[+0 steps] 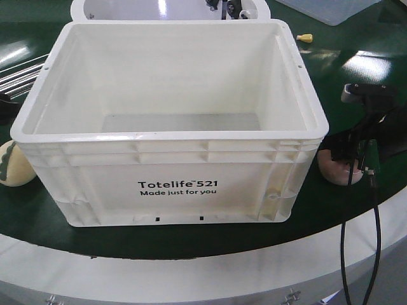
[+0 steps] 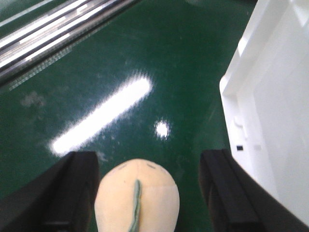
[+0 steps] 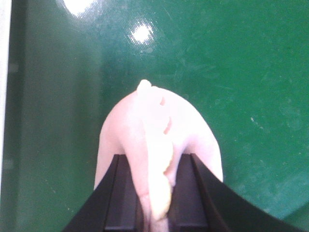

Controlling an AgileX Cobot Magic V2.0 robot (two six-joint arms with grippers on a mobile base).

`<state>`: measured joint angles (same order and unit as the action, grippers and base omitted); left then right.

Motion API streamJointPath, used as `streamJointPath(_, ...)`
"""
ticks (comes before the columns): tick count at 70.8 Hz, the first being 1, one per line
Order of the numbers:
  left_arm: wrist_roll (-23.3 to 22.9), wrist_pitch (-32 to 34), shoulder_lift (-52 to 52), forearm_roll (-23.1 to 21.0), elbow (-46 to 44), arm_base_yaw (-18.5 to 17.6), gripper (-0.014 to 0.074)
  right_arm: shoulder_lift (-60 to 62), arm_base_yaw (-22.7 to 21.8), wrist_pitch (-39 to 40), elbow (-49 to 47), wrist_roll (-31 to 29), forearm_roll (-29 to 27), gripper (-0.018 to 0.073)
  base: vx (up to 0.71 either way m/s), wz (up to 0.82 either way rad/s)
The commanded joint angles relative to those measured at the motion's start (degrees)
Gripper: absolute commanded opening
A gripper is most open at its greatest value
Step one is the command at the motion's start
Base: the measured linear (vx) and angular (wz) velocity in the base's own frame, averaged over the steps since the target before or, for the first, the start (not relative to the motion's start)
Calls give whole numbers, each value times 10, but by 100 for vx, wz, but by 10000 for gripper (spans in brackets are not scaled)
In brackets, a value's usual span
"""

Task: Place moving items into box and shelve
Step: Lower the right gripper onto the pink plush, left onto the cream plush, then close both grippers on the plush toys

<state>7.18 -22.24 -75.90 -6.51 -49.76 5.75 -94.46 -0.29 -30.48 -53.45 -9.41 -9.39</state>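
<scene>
A white empty box (image 1: 191, 190) marked "Totelife 521" stands on the green table; its side (image 2: 275, 111) shows in the left wrist view. A cream plush toy with a green seam (image 2: 137, 198) lies left of the box (image 1: 13, 164). My left gripper (image 2: 149, 193) is open, its fingers still well above the toy. My right gripper (image 3: 157, 193) is shut on a pink plush toy with a pale yellow crest (image 3: 154, 130), which rests on the table right of the box (image 1: 336, 168).
Metal rails (image 2: 58, 34) run along the far left of the table. A small yellow item (image 1: 305, 38) lies behind the box at the right. A round white container (image 1: 159, 9) stands behind the box. Black cables (image 1: 375, 235) hang from the right arm.
</scene>
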Motion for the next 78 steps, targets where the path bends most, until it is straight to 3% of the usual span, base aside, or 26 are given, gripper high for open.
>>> streamJointPath(1, -6, 13, -4, -2, -20, 2, 556, 15, 0, 9, -14, 0, 0, -15, 0, 0)
streamJointPath(32, -25, -10, -53, -1, -20, 2, 555, 15, 0, 7, -14, 0, 0, -15, 0, 0)
streamJointPath(52, -38, -28, -71, 45, -16, 2, 555, 15, 0, 7, -14, 0, 0, -15, 0, 0)
streamJointPath(78, -45, -12, -100, 47, -3, 2, 555, 15, 0, 9, -14, 0, 0, -15, 0, 0)
